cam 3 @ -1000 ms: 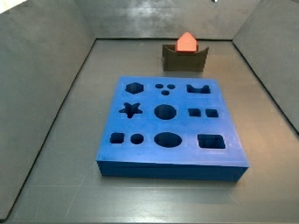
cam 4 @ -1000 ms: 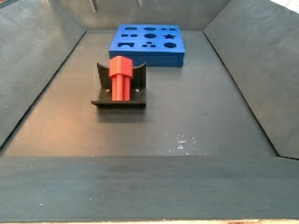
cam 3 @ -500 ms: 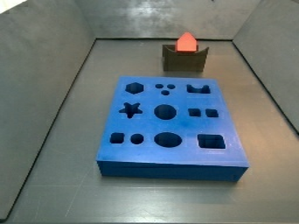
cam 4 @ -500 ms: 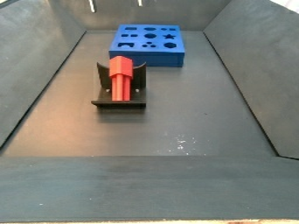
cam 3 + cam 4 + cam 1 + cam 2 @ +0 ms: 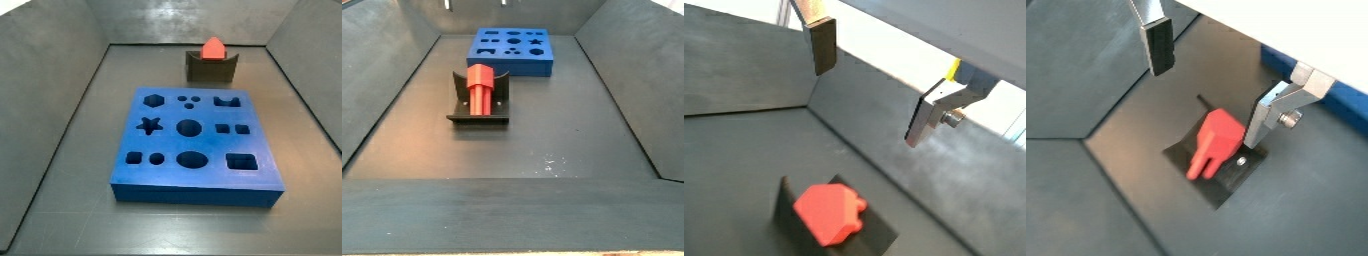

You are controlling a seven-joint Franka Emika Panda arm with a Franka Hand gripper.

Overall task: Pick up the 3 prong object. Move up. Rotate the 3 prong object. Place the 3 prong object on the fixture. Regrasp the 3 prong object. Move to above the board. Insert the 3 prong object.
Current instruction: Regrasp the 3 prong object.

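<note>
I see the gripper [image 5: 1213, 80] high above the fixture [image 5: 477, 108], fingers apart, empty. 3 prong object [image 5: 481, 86] rests in its notch, away from the board [image 5: 197, 145]. Looks light, rigid, smooth plastic; I'd pinch its flat sides mid-body.

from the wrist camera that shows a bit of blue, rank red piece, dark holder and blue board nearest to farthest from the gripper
The gripper hangs open above the floor, holding nothing.
1. Red piece: directly below the fingers, leaning in the holder.
2. Dark holder: under and around the piece; nearly tied with it.
3. Blue board: farthest, only a strip at the picture's edge behind one finger.
</note>
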